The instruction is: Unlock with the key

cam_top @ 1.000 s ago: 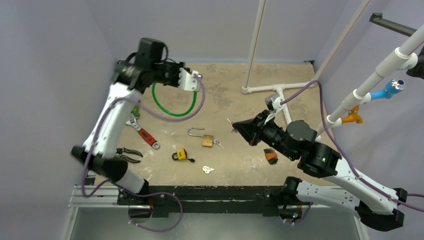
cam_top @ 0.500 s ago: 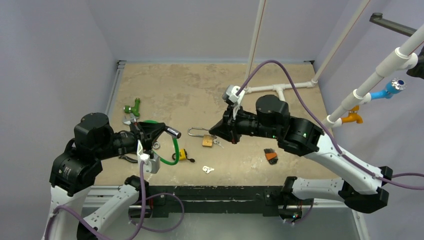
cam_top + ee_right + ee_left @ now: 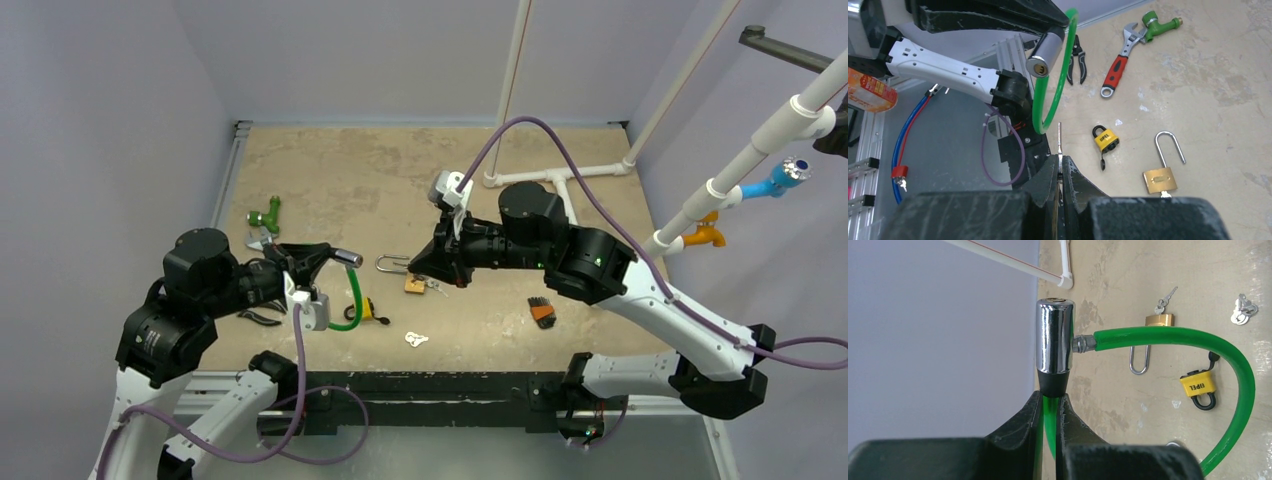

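Note:
A green cable lock [image 3: 1173,335] with a chrome cylinder [image 3: 1054,337] is held off the table. My left gripper [image 3: 1050,400] is shut on the green cable just below the cylinder's black collar. In the top view the cylinder [image 3: 347,258] sticks out to the right of the left gripper [image 3: 318,256]. My right gripper [image 3: 1060,162] is shut on a thin key [image 3: 1059,137], whose blade points out past the fingertips. In the right wrist view the cylinder's keyhole face [image 3: 1036,66] lies ahead of the blade, a clear gap apart. The right gripper [image 3: 415,265] hovers over the table's middle.
A brass padlock [image 3: 413,281] with an open shackle, a yellow padlock [image 3: 362,310] and a loose key bunch [image 3: 416,339] lie under the grippers. A red-handled wrench [image 3: 1118,60], pliers [image 3: 258,317] and a green nozzle [image 3: 265,215] lie left. White pipes [image 3: 560,175] stand at the back right.
The left arm swung from the back left to the front left, carrying the cable lock. The right arm moved left with the key, towards the lock cylinder.

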### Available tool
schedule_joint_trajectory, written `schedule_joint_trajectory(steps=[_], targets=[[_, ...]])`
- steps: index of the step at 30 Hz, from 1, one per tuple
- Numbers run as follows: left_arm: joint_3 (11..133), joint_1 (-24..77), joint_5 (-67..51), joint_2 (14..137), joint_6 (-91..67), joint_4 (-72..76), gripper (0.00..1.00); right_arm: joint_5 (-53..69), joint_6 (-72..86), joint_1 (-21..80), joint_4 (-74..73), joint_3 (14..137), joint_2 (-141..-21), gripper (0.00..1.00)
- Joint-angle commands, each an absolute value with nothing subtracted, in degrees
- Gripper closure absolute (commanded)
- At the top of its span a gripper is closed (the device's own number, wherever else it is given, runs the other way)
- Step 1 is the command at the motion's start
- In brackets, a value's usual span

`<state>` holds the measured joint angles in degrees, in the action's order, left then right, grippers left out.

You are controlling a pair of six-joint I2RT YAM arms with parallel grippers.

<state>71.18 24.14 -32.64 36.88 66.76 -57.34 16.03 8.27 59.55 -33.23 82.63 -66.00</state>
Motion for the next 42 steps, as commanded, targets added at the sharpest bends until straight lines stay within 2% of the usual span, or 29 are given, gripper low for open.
schedule_joint_trajectory(steps=[1, 19, 42], targets=[[71.02, 24.24, -30.37, 37.8, 65.2, -50.38, 1.0, 19.02, 8.39, 59.39, -29.54, 86.31, -66.87, 1.0], [70.6, 24.57, -31.01, 37.99, 68.89, -52.15, 1.0, 25.98, 12.11, 59.4, -23.27, 87.38, -72.05, 1.0], [70.93, 25.09, -32.0, 36.61, 71.15, -53.58, 1.0, 23.8, 10.86, 59.24, -23.29, 86.41, -74.19, 1.0]])
